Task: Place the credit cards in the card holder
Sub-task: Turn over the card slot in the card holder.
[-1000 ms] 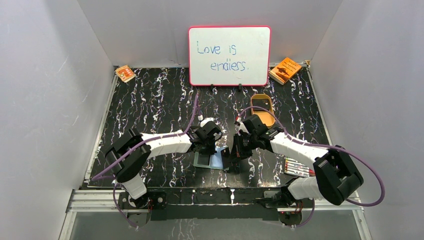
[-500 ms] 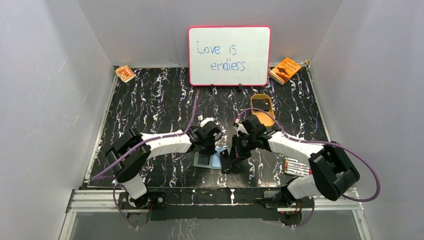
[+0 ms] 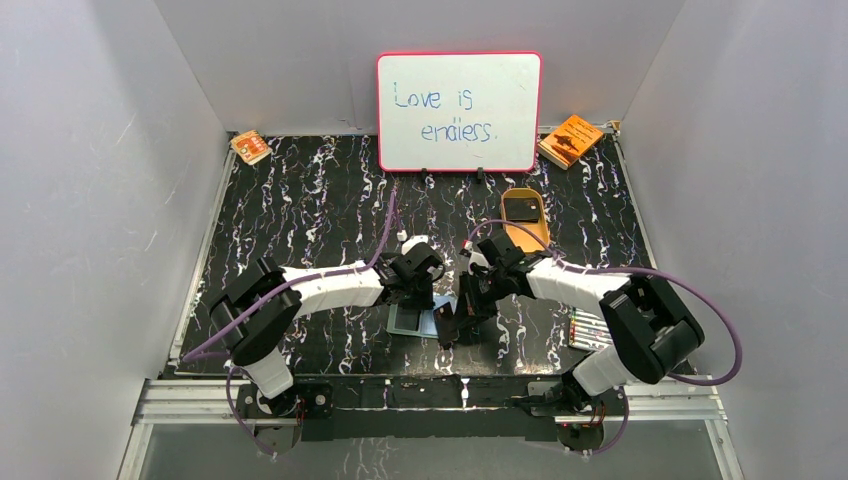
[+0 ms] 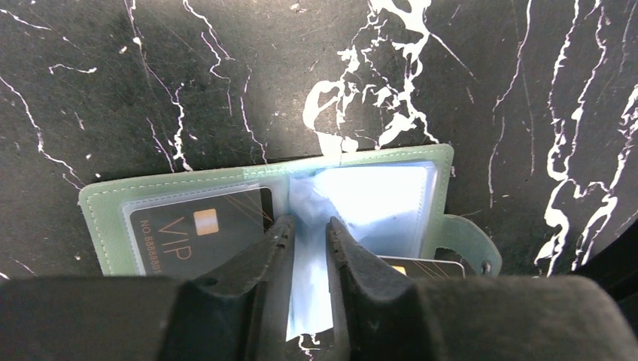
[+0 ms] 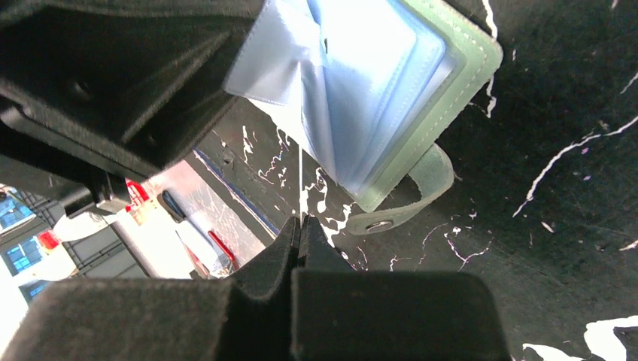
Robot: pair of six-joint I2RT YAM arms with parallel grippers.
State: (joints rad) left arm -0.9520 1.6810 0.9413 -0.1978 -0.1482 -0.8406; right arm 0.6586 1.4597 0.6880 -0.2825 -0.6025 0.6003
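The card holder [image 4: 376, 195] lies open on the black marble table, with a grey-green rim and pale blue sleeves. A dark VIP credit card [image 4: 195, 229] sits in its left pocket. My left gripper [image 4: 308, 226] hovers over the fold, jaws slightly apart, with a loose blue sleeve leaf between them. My right gripper [image 5: 299, 222] is shut on a second credit card [image 5: 301, 180], seen edge-on as a thin line that reaches the sleeves of the holder [image 5: 391, 68]. This card's dark face [image 4: 425, 267] shows at the holder's lower right edge. A further dark card [image 3: 520, 209] lies in the tan tray [image 3: 527, 236].
A whiteboard [image 3: 459, 111] stands at the back, with an orange booklet [image 3: 570, 140] at the back right and another [image 3: 250, 147] at the back left. Several markers [image 3: 588, 328] lie near the right arm's base. Both wrists crowd the holder [image 3: 408, 320].
My right gripper has moved only slightly at the holder with its card. My left gripper's jaws have parted slightly.
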